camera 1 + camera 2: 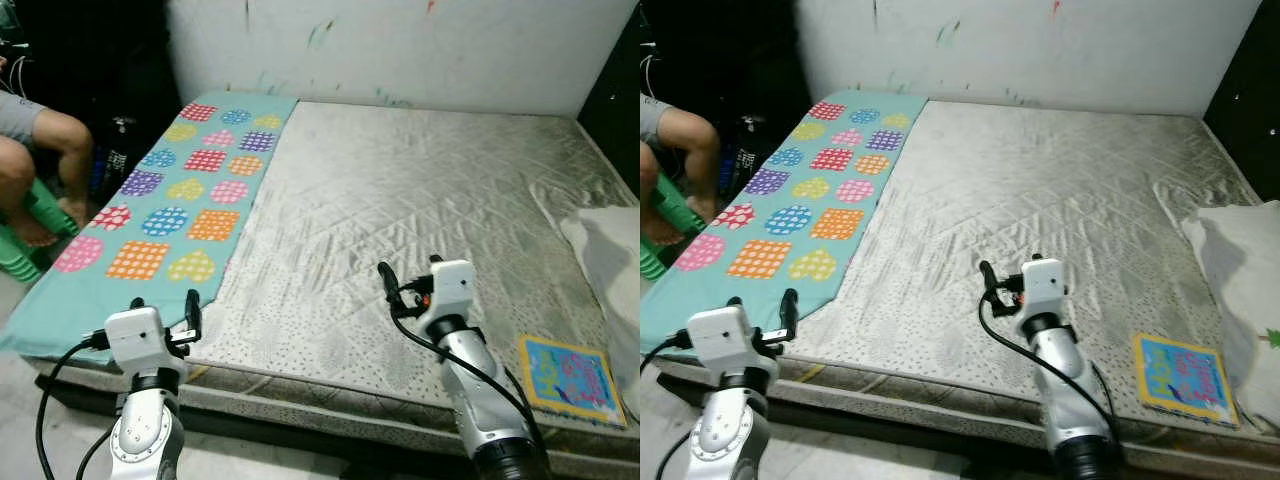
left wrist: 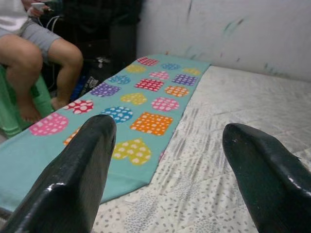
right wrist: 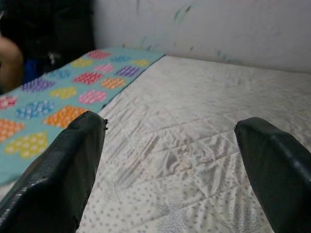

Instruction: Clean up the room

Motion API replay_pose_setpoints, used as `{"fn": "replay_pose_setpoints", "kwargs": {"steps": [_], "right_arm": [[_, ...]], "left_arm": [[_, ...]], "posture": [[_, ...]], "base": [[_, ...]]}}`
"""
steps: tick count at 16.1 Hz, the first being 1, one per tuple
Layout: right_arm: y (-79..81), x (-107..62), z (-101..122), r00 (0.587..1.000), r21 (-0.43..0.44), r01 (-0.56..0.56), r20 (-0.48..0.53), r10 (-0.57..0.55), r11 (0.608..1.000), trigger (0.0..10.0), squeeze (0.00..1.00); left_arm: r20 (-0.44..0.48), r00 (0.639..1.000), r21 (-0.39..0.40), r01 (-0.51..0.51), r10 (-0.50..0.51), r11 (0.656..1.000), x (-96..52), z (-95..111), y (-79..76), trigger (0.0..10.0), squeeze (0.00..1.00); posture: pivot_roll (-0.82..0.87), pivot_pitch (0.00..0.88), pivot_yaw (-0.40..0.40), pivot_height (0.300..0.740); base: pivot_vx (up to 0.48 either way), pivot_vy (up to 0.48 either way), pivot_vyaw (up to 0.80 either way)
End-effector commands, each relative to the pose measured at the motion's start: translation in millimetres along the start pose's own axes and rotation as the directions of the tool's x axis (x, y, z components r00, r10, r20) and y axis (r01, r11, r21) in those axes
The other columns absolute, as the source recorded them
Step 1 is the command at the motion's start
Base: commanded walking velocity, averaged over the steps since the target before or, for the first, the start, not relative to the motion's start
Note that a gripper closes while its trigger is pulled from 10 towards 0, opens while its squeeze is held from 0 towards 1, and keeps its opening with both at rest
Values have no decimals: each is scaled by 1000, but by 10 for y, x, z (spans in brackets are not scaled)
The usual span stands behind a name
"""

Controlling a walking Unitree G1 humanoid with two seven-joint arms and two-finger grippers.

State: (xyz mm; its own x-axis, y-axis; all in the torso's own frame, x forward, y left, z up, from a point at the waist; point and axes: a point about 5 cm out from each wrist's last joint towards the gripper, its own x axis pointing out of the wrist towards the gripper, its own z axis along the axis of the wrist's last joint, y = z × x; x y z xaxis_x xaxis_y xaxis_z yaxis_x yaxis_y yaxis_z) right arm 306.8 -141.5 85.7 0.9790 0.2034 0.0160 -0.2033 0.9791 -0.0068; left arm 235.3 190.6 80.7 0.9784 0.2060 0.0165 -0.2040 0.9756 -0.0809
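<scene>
Both of your arms reach forward over the near edge of the mattress (image 1: 400,200). Your left gripper (image 1: 165,312) hangs above the near end of the teal blanket (image 1: 190,190), and its fingers (image 2: 77,170) are spread wide with nothing between them. Your right gripper (image 1: 410,282) is over the bare quilted middle of the mattress, also released and holding nothing; in the right wrist view you see its two fingers (image 3: 63,174) well apart.

You can see the blanket, with its coloured dotted hearts and squares, lying flat along the left side of the mattress, from the wall to the near edge. A book (image 1: 570,380) with a blue cover lies on the near right corner, to the right of your right arm. Beside it, at the right edge, there is a white pillow (image 1: 610,260).

A person (image 1: 30,170) sits at the far left on a green stool (image 1: 35,225), with bare knees and feet near the blanket.
</scene>
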Motion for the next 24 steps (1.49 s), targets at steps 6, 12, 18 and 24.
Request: {"fn": "replay_pose_setpoints", "kwargs": {"steps": [6,12,18,24], "right_arm": [[-61,-37,-2,999,9,33,-3,-33,999,10000,0],[-43,-42,-11,999,6,36,-5,-36,999,10000,0],[-61,-52,-30,999,-1,43,-14,-43,999,10000,0],[-83,-38,-28,999,-18,44,-15,-44,999,10000,0]], "left_arm": [[-2,999,-14,52,-52,999,97,43,-39,10000,0],[-5,998,-17,62,-62,998,113,51,-30,10000,0],[-8,997,-16,71,-71,997,121,48,-45,10000,0],[-8,997,-13,72,-72,997,138,45,-59,10000,0]], "posture": [[-25,0,65,740],[-27,0,75,740],[-29,0,77,740],[-35,0,74,740]], "base": [[0,0,-800],[0,184,0],[0,323,0],[0,334,0]]}}
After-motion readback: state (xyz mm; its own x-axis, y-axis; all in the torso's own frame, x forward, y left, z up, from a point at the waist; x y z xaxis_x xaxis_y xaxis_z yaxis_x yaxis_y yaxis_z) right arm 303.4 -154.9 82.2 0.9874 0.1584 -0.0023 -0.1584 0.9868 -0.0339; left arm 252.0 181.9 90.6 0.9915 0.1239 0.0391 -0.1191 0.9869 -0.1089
